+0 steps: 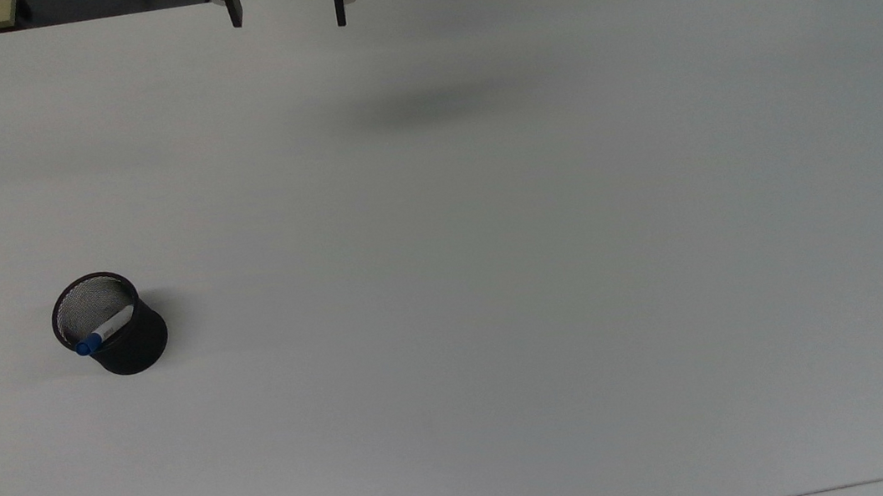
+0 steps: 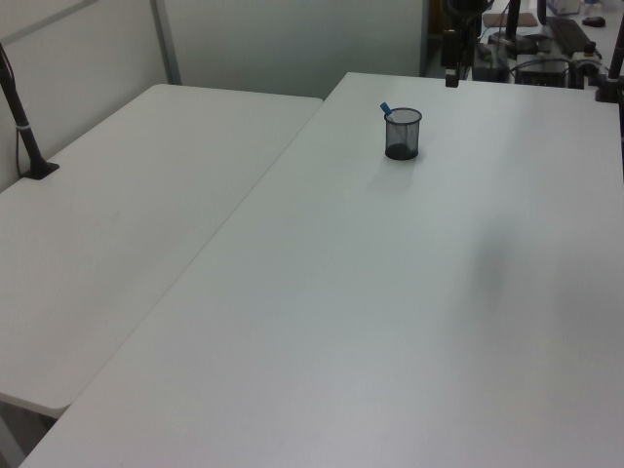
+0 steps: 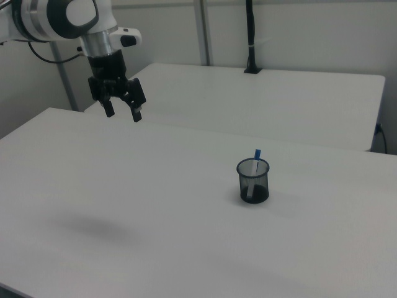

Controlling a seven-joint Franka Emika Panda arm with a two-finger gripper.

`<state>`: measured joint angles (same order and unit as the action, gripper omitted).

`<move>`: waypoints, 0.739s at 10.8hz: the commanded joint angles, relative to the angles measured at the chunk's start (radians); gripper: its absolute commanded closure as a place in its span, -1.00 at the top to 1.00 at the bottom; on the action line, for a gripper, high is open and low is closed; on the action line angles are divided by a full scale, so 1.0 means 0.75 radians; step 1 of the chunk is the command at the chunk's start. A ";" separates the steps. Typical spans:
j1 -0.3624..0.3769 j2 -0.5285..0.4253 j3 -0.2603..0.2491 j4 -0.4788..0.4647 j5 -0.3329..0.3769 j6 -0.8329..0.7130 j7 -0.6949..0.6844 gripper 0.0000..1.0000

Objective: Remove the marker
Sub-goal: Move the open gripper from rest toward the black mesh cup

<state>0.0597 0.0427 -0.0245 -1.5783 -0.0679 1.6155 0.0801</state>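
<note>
The marker (image 1: 105, 331) is seen inside the cup (image 1: 124, 342), not yet taken out. It is leaned against the rim, with the blue cap (image 3: 257, 153) sticking out above it. Its long axis is mostly upright, tilted a little; in the top view the cap end is pointed to the lower left.

The cup is placed on the table (image 1: 500, 316), in the top view's lower left part. The gripper (image 1: 288, 12) is held high above the table at the top view's upper edge, with its fingers spread apart and nothing between them.

So the marker lies well apart from the gripper: toward the top view's lower left, and in the right view to the right and lower. A long travel and a descent are judged to be needed, so that the protruding cap end can be caught between the fingers.
</note>
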 commanded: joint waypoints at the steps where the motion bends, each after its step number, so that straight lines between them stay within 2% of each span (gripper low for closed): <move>1: -0.010 -0.012 0.002 -0.021 0.025 0.091 -0.021 1.00; 7: -0.026 -0.006 -0.002 -0.019 0.025 0.106 -0.033 1.00; 8: -0.067 0.002 -0.002 -0.008 0.025 0.110 -0.051 1.00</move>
<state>0.0525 0.0438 -0.0263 -1.5784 -0.0679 1.6693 0.0802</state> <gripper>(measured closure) 0.000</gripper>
